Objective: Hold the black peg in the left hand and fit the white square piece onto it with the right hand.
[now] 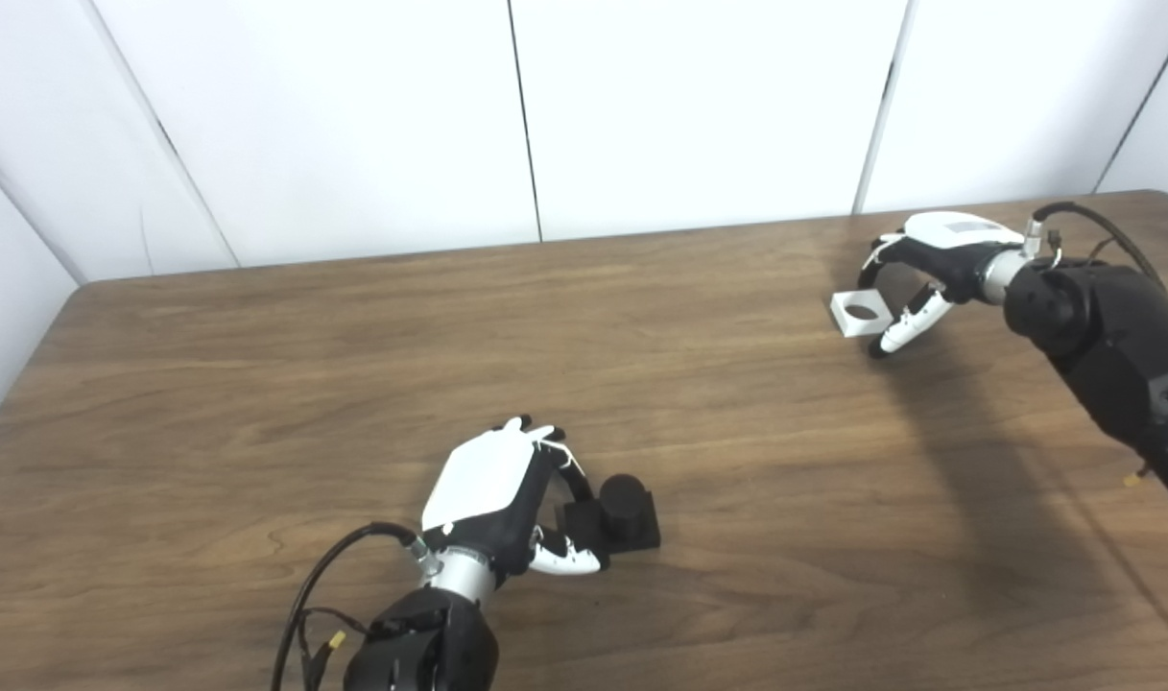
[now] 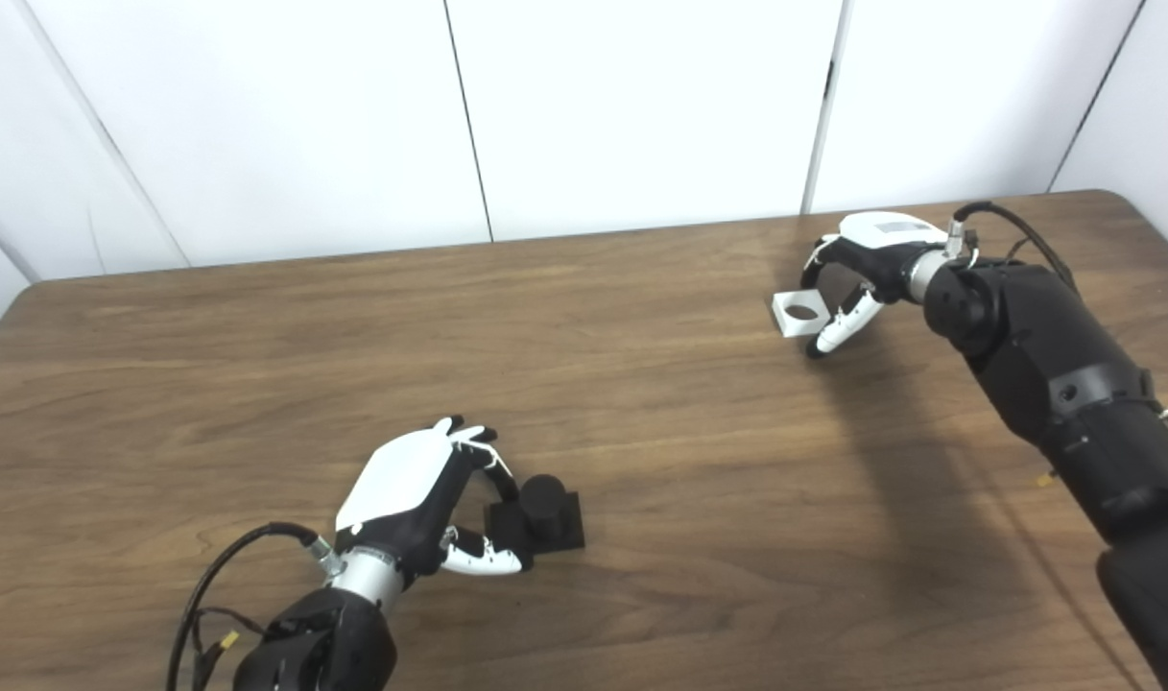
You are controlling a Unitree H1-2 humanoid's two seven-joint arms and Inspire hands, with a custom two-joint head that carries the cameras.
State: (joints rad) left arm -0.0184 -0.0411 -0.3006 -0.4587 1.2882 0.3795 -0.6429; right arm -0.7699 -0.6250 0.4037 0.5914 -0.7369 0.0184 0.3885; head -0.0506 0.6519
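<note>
Black round peg on its square black base (image 1: pixel 620 515) stands upright on your wooden worktop (image 1: pixel 353 384), left hand (image 1: pixel 507 499) curled loosely against its near-left side. White square plastic piece (image 1: pixel 859 312) lies far right, between your right hand's (image 1: pixel 915 278) spread fingers, ungripped.

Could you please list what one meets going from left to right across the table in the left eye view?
Left robot hand → black peg → white square piece → right robot hand.
</note>
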